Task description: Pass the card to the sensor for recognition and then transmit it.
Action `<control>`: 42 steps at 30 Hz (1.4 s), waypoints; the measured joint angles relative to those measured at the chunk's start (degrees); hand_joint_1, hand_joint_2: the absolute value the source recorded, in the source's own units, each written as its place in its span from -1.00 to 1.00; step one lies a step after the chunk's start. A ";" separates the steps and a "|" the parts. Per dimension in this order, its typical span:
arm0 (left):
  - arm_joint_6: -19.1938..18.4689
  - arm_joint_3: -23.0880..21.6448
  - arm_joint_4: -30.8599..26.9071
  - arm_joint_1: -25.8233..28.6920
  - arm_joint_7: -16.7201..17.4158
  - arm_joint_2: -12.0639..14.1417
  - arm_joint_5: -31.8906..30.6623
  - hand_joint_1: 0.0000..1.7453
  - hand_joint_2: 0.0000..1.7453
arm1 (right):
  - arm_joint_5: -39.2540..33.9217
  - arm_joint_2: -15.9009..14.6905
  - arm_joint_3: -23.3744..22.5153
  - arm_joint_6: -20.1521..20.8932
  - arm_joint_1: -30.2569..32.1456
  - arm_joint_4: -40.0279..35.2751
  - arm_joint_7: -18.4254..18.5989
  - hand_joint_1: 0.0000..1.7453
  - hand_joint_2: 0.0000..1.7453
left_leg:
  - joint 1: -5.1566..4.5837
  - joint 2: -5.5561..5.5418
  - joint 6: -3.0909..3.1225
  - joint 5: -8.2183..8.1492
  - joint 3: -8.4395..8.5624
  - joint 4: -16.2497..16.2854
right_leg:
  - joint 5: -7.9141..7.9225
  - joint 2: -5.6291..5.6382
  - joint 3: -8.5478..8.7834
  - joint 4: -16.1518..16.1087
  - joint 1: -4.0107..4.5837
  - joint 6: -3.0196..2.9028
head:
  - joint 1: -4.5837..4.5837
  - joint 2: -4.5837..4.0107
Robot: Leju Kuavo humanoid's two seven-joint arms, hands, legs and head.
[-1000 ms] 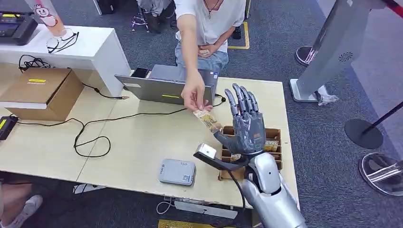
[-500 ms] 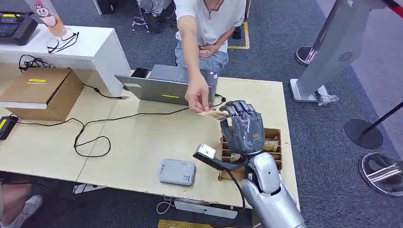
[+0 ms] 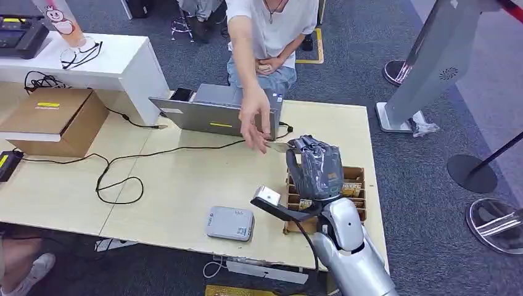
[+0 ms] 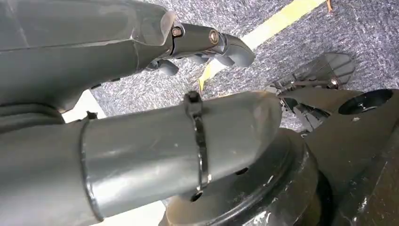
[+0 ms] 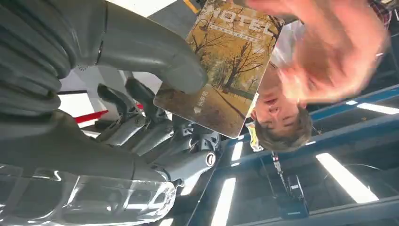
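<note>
My right hand (image 3: 314, 166) is raised over the right part of the table, above the wooden card box (image 3: 356, 177). It pinches the hotel card (image 3: 277, 147) between thumb and curled fingers. In the right wrist view the card (image 5: 226, 70), printed with autumn trees, is clamped under the thumb (image 5: 155, 52). A person's hand (image 3: 254, 120) hovers at the card's far edge with fingers spread; contact cannot be told. The grey card sensor (image 3: 229, 222) lies flat near the table's front edge, to the left of my arm. My left hand (image 4: 141, 56) hangs over the carpet, holding nothing.
A laptop (image 3: 213, 114) stands at the table's far side in front of the seated person. A black cable (image 3: 117, 179) loops across the left of the table, beside a cardboard box (image 3: 52, 120). A white counter (image 3: 92, 58) stands behind; stanchion bases (image 3: 472, 172) sit on the floor at the right.
My right hand's fingers, upright and spread a second ago, have curled down onto the card. The person's fingers, which pinched the card, have opened and lifted off it.
</note>
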 joint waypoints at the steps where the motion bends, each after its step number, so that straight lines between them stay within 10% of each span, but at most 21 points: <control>1: -0.02 0.00 0.04 0.00 0.00 0.00 0.02 -1.00 -1.00 | -0.09 0.00 0.00 0.00 -0.01 0.04 -0.04 1.00 1.00 | 0.00 0.00 0.00 0.00 0.00 0.00 | 0.00 0.00 0.00 0.00 0.00 0.00 | 0.00 0.00; 13: -0.37 -0.33 0.48 -0.05 0.11 0.37 0.55 -1.00 -1.00 | -8.05 0.42 0.00 2.32 0.12 -0.50 -3.76 1.00 1.00 | 0.00 0.00 0.00 0.00 0.01 0.00 | 0.00 0.01 0.00 0.00 0.00 0.00 | 0.00 0.00; 25: -0.63 -0.48 1.01 -0.03 0.11 0.98 1.66 -1.00 -1.00 | -32.26 0.44 0.57 19.76 1.54 -7.49 -9.18 1.00 1.00 | 0.00 0.01 0.00 0.00 0.01 0.00 | 0.00 0.01 -0.01 0.00 0.00 0.00 | 0.00 0.00; 38: -0.66 -0.48 1.49 0.01 0.09 1.20 1.88 -1.00 -1.00 | -34.41 0.44 0.66 21.55 1.71 -9.29 -9.40 1.00 1.00 | 0.00 0.00 0.00 0.00 0.00 0.00 | 0.00 0.01 0.00 0.00 0.00 0.00 | 0.00 0.00; 42: -0.74 -0.50 1.60 0.09 -0.18 1.31 2.34 -1.00 -1.00 | -43.70 0.44 0.77 28.71 1.68 -9.27 -10.38 1.00 1.00 | 0.00 0.00 0.00 0.00 0.00 0.00 | 0.00 0.00 0.00 0.00 0.00 0.00 | 0.00 0.00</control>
